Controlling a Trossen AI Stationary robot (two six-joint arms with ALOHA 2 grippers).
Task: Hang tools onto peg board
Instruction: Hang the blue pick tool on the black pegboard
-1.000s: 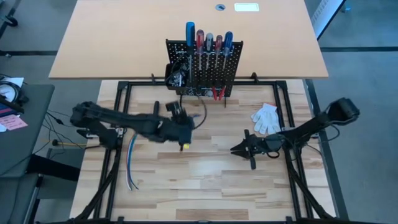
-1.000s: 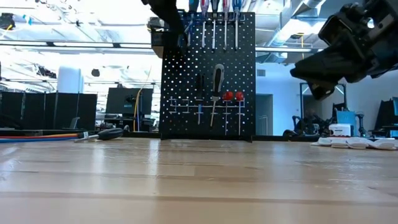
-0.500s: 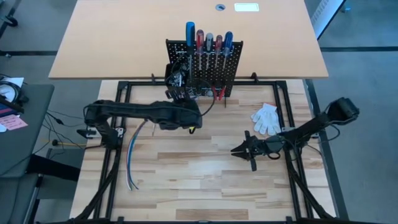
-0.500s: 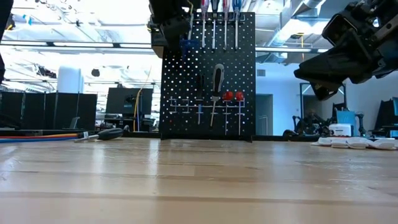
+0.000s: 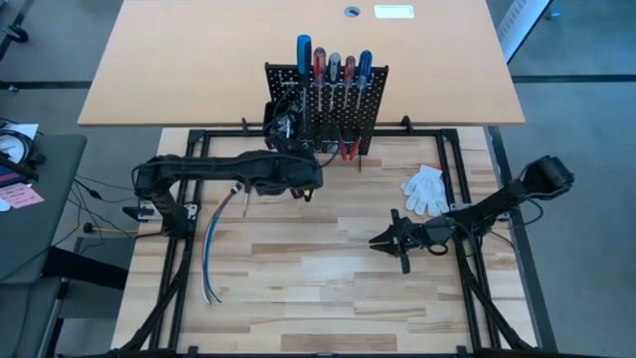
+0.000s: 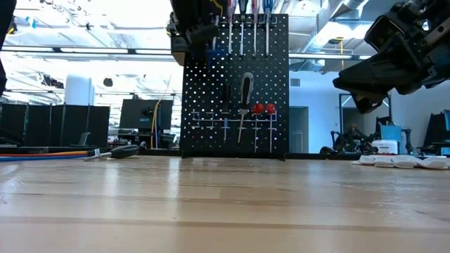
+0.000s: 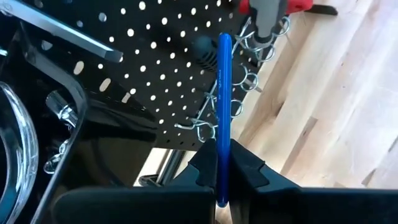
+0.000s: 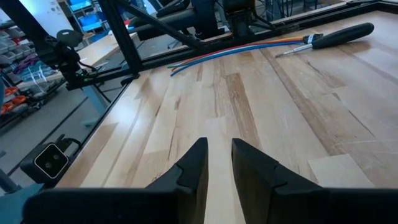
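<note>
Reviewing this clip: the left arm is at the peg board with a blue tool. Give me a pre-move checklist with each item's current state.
1. Grip on tool: the left gripper is shut on the blue tool, which sits straight between the fingers. Ok.
2. Tool at board: the tool lies across the peg board face near the wire hooks. Ok.
3. Tool seated in a hook: cannot tell; the wrist view does not show whether it is threaded through a ring.
4. Neighbouring tools clear: red-handled pliers hang close by. Whether they touch the arm, cannot tell.
5. Right gripper out of the way: over the bare table, away from the board, holding nothing. Ok.
6. Remaining work: a black-handled screwdriver lies on the table. Not ok.
</note>
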